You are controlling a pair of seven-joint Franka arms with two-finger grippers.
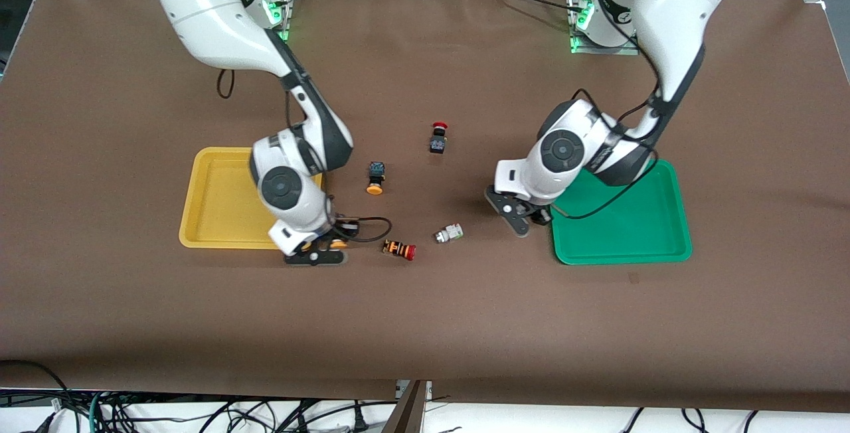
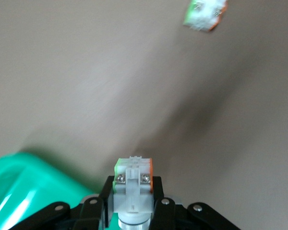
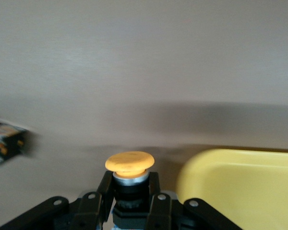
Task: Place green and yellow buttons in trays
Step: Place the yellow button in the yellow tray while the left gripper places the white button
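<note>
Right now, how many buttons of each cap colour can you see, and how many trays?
Yellow-capped buttons: 2, one on the table, one in the right gripper
Green buttons: 2, one on the table, one in the left gripper
Red-capped buttons: 2
Trays: 2, yellow, green
Total: 8

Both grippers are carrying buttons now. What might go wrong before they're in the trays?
The left gripper pinches only the base of its green button, beside the green tray rim; it may slip out short. The right gripper holds a yellow button beside the yellow tray; the striped red-capped button nearby could get bumped.
</note>
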